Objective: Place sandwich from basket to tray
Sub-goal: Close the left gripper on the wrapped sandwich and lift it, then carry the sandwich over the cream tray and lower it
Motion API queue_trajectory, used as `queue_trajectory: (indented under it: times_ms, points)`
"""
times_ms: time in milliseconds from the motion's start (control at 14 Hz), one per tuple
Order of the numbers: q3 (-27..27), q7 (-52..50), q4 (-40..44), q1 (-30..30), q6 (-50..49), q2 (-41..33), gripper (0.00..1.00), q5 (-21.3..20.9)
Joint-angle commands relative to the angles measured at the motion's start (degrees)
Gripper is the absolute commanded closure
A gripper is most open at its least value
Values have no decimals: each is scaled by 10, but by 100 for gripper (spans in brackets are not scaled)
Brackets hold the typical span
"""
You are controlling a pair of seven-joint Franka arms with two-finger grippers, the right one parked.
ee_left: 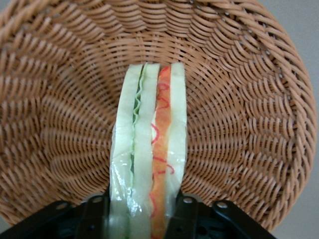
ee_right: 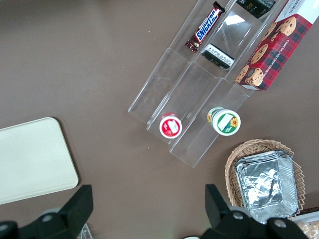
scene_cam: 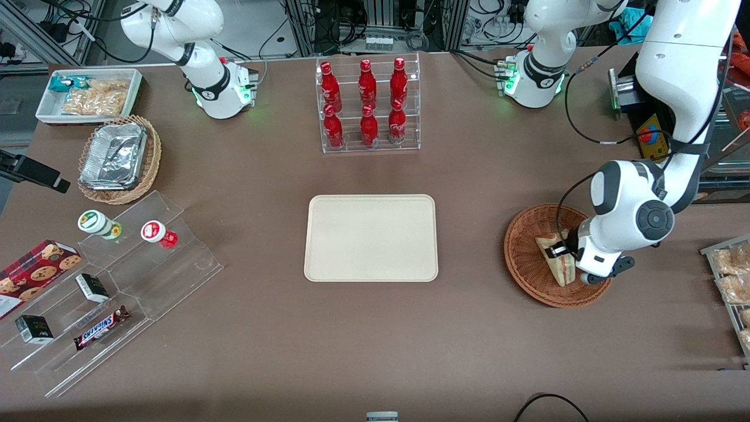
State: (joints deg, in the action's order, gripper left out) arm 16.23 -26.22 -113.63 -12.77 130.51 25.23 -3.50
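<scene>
The sandwich (scene_cam: 555,261) stands on edge in the reddish-brown wicker basket (scene_cam: 521,258) toward the working arm's end of the table. My left gripper (scene_cam: 561,252) is down inside the basket, its two black fingers pressed against the sandwich's two bread faces. In the left wrist view the sandwich (ee_left: 149,149), wrapped in clear film with green and orange-red filling, sits between the gripper's (ee_left: 141,201) fingers, with the basket's weave (ee_left: 60,99) all round. The beige tray (scene_cam: 370,237) lies bare at the table's middle, also showing in the right wrist view (ee_right: 30,159).
A clear rack of red bottles (scene_cam: 368,105) stands farther from the camera than the tray. A clear stepped shelf of snacks (scene_cam: 117,275), an oval basket of foil trays (scene_cam: 117,158) and a white bin (scene_cam: 88,94) lie toward the parked arm's end. Bagged pastries (scene_cam: 732,281) lie beside the basket.
</scene>
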Motion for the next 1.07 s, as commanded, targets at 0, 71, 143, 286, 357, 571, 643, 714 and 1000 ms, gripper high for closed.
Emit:
queue_trajectory:
  times_ms: [0,71,143,286,357,571,643,714,1000]
  points:
    - [7,21,7,-12,-35,-31,84,-6]
    - [10,21,23,-9,-72,-43,84,-6]
    - [19,18,44,-4,-122,-58,84,-5]
    - [67,-25,98,33,-198,-69,84,-1]
    - [84,-71,129,69,-219,-62,84,-5]
    - [86,-126,191,199,-236,-10,85,-9]
    - [86,-143,211,234,-235,11,85,-9]
    - [86,-168,241,268,-235,43,85,-9]
    - [83,-289,390,373,-229,186,85,-89]
